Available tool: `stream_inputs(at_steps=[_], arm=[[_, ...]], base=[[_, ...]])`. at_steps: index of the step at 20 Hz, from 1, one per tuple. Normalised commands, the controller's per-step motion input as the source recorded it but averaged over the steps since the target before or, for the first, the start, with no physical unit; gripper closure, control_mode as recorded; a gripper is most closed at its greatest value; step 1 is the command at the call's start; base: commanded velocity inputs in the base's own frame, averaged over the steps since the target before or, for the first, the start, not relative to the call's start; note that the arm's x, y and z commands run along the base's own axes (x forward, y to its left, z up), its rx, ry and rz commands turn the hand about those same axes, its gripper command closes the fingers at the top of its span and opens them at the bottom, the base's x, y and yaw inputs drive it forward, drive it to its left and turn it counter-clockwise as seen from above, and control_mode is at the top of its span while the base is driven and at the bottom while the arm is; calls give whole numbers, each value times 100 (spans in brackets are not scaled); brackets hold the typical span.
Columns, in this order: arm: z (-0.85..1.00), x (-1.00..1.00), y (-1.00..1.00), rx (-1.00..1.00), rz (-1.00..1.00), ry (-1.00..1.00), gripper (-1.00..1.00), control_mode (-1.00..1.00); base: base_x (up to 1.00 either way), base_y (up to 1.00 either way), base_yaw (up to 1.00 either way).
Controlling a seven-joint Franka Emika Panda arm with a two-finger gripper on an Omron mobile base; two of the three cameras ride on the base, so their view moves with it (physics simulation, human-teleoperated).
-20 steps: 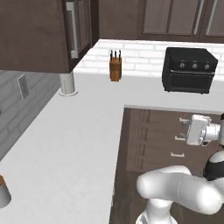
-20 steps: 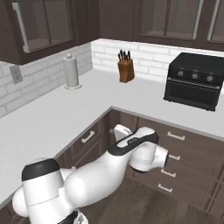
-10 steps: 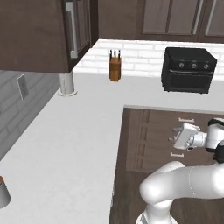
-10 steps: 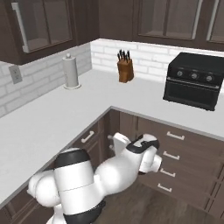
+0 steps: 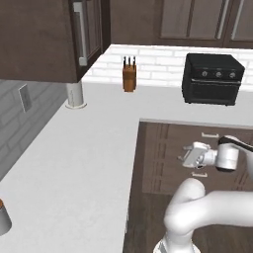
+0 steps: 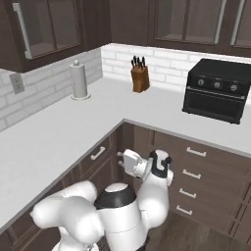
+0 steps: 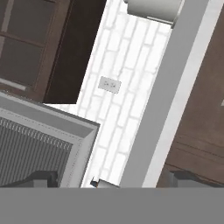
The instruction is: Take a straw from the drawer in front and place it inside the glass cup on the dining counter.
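My gripper (image 6: 119,163) hangs open and empty in front of the dark lower cabinets, below the white counter's inner corner. It points left at a shut drawer (image 6: 96,158) with a short silver handle, a short gap away. From the left base view the gripper (image 5: 182,155) sits right of the counter edge. In the rolled hand view the two fingertips (image 7: 42,177) stand wide apart, with a dark brown cabinet front (image 7: 199,118) on the right. The straw, the glass cup and the dining counter are out of view.
On the white L-shaped counter (image 5: 84,163) stand a knife block (image 5: 129,75), a black toaster oven (image 5: 212,79) and a paper towel roll (image 6: 78,80). More shut drawers (image 6: 196,162) line the back run. A wall outlet (image 7: 109,84) sits on the brick wall.
The hand has swung left and slightly down, turning from the back drawers toward the cabinets under the left counter run. The jaws stay open and empty.
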Motion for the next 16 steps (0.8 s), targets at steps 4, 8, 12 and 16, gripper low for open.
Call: stream_inputs(at_steps=[4, 8, 12, 16], arm=[[-48, 14, 44, 0, 0, 0, -100, -100], [-35, 11, 44, 0, 0, 0, -100, -100], [-13, 15, 38, -1, -4, 0, -100, -100], [-7, 17, 27, -3, -4, 0, -100, -100]], base=[[0, 0, 0], [0, 0, 0], [0, 0, 0], [0, 0, 0]])
